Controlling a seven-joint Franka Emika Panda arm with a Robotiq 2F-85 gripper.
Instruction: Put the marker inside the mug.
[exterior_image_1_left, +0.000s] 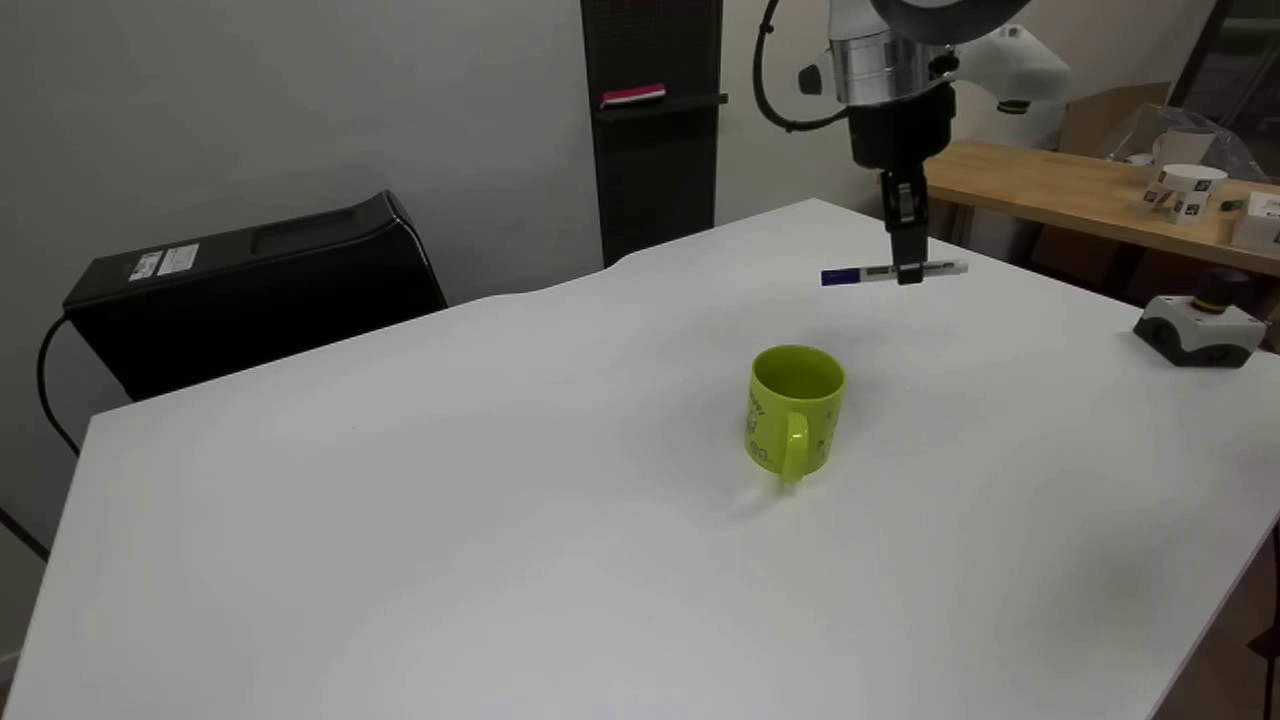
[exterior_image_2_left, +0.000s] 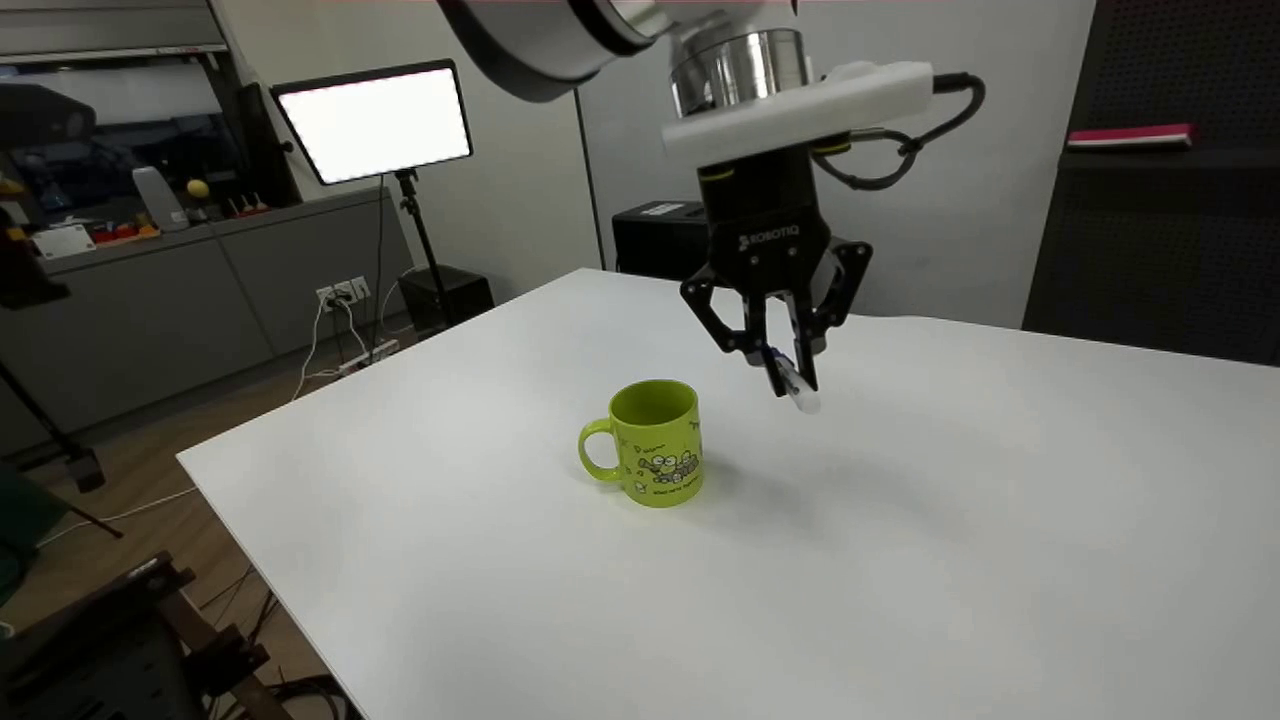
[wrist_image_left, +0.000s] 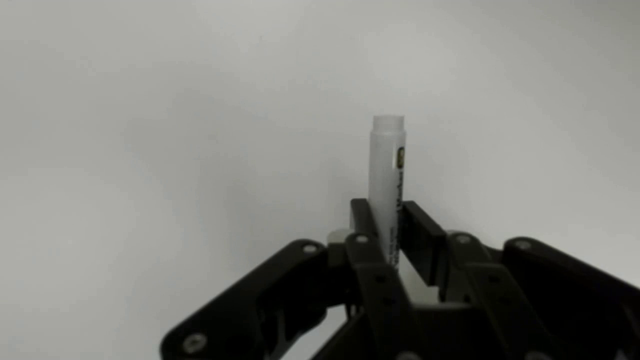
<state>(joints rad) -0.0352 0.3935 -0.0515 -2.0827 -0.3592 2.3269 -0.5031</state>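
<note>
The marker, a white stick with a dark blue cap, is held roughly level above the table in both exterior views (exterior_image_1_left: 876, 273) (exterior_image_2_left: 799, 389). My gripper is shut on its middle in both exterior views (exterior_image_1_left: 909, 268) (exterior_image_2_left: 792, 375). In the wrist view the gripper (wrist_image_left: 384, 202) pinches the marker (wrist_image_left: 386, 165), whose white end points away from it; the blue cap is hidden there. The lime-green mug stands upright on the table in both exterior views (exterior_image_1_left: 768, 425) (exterior_image_2_left: 655, 455), apart from the gripper and lower than it. The mug is out of the wrist view.
A white table (exterior_image_1_left: 450, 520) bears the mug. A grey and black button box (exterior_image_1_left: 1200, 328) sits near one table edge. A black machine (exterior_image_1_left: 260, 290) stands beyond another edge. A wooden bench (exterior_image_1_left: 1060, 190) with white cups (exterior_image_1_left: 1185, 190) is behind. A light panel (exterior_image_2_left: 375, 122) stands off the table.
</note>
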